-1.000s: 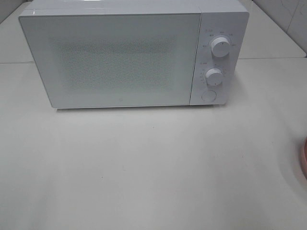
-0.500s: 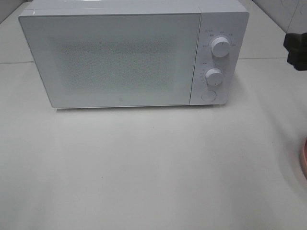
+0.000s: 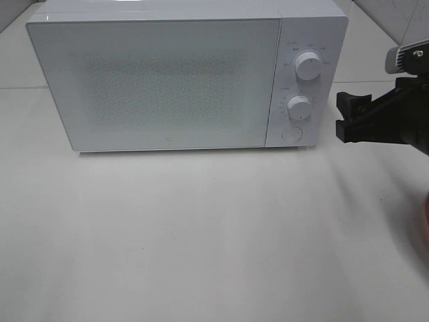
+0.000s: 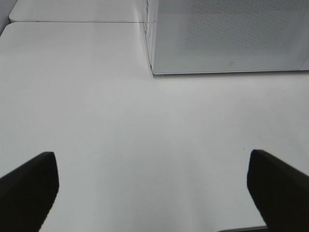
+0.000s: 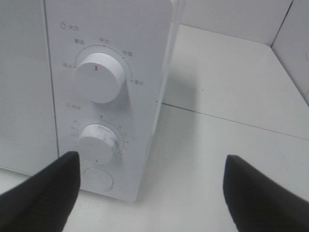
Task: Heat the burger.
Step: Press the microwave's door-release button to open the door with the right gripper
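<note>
So, the burger can't be spotted in any of the views. Where it sits, which way it points and how its long axis runs can't be told.

What does get shown: a white microwave [image 3: 161, 80] fills the upper part of the high view and stands on a white table [image 3: 201, 228]. Its door [image 3: 161, 134] is shut flat toward the camera. Right of the door, the panel carries an upper knob [image 3: 308, 66], a lower knob [image 3: 299, 108] and a round button [image 3: 291, 133] underneath.

The right gripper [image 3: 343, 117] is seen coming in from the right edge of the high view. It is aimed left at the panel, about level with the lower knob, near it but apart from it. Its black fingers [image 5: 43, 193] are spread wide with nothing between them, and in its wrist view both knobs and the button are framed close up.

The left gripper [image 4: 154, 193] is only caught by its own wrist camera. It is also spread wide and empty, hanging over bare table, with the microwave's lower left corner further ahead.

A thin pink sliver of plate [image 3: 425, 228] can be made out at the lower right edge of the high view.
</note>
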Available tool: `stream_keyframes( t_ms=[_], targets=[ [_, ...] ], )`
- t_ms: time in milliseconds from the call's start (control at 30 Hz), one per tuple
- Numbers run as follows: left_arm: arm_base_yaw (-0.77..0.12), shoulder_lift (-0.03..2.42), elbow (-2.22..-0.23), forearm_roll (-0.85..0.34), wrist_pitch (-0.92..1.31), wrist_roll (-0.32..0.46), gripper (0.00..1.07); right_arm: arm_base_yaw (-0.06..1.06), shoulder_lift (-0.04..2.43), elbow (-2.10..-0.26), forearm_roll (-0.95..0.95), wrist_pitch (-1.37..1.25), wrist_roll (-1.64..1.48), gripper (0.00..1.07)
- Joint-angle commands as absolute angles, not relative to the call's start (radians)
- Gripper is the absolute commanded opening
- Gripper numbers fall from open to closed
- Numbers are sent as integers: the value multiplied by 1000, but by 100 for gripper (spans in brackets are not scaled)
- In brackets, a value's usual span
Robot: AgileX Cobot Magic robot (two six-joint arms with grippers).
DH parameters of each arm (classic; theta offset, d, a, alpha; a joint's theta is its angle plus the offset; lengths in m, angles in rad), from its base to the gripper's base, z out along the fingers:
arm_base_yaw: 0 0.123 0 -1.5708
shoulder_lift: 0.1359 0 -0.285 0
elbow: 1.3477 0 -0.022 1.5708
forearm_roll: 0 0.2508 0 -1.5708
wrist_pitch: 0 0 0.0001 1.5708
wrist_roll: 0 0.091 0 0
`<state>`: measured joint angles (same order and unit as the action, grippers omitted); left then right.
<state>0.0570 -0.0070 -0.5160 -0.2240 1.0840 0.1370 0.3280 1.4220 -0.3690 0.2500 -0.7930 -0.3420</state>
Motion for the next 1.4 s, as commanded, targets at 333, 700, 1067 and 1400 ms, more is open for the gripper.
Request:
stream_keyframes(
  t_ms=[333, 700, 1067, 1400],
  targets=[
    [57, -19, -516, -222, 1070, 137, 98, 530, 1508, -367, 470, -936, -355, 74],
    [57, -19, -516, -222, 1070, 137, 98, 610, 1661, -367, 572, -982, -286, 74],
    [57, -19, -516, -222, 1070, 137, 98, 610, 1717, -368, 573, -988, 19, 58],
    [57, -19, -516, -222, 1070, 137, 98, 610, 1717, -368, 572, -988, 687, 7]
  ],
)
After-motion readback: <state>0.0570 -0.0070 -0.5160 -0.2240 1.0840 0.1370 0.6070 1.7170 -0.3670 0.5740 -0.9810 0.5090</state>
